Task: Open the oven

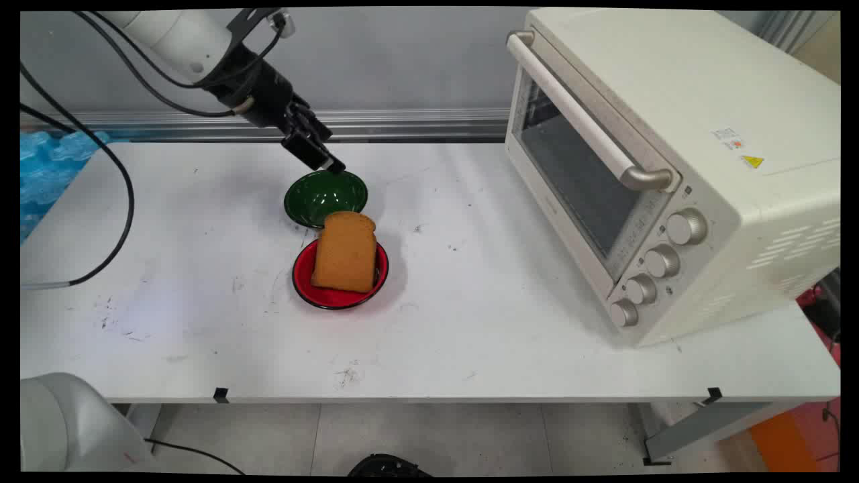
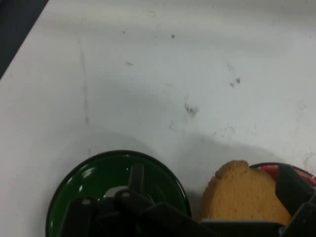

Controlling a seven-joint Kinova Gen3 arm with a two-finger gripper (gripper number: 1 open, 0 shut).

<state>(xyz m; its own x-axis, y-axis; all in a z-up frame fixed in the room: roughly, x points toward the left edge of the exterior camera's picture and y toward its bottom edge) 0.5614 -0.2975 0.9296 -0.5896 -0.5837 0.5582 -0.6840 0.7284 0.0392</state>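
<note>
Main view: gripper (image 1: 332, 166) hangs at far rim of green bowl (image 1: 325, 198), holding nothing; toast (image 1: 345, 252) on red plate (image 1: 335, 296) just in front; oven (image 1: 671, 168) at right. Hand view: fingers (image 2: 291, 185) spread wide over bowl & toast.

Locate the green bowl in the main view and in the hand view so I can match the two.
Main view: the green bowl sits left of centre on the table, just behind the red plate.
Hand view: it sits at the bottom left, partly behind the gripper's linkage.
Shared landmark: the slice of bread on the red plate beside the bowl.
</note>
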